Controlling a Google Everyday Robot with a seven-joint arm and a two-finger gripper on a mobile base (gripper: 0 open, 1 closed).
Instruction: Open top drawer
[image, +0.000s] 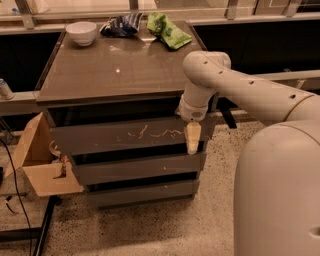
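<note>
Gripper (192, 148) at the right end of the top drawer (125, 136)

Nearest the camera, the robot's pale rounded body (280, 195) fills the lower right over a speckled floor (165, 230). From it the perforated arm (245, 90) reaches left and bends down at the cabinet's right front corner. The tan gripper hangs downward against the right end of the top drawer's front, its tip near that panel's lower edge; whether it is open or closed cannot be told.

The top drawer is the uppermost and tallest of three grey-brown, handleless fronts, wide and flat, with white scratch marks across its middle. A dark gap separates it from the overhanging cabinet top (120, 70). Two shorter fronts, the middle drawer (140, 169) and the bottom drawer (140, 192), lie beneath.

An open cardboard box (42, 165) sits against the cabinet's left side, with a black cable (15, 195) beside it.

On the glossy brown top, along its far edge, stand a white bowl (81, 33), a dark blue bag (121, 24) and a green bag (168, 31). Behind runs a pale rail (280, 76).
</note>
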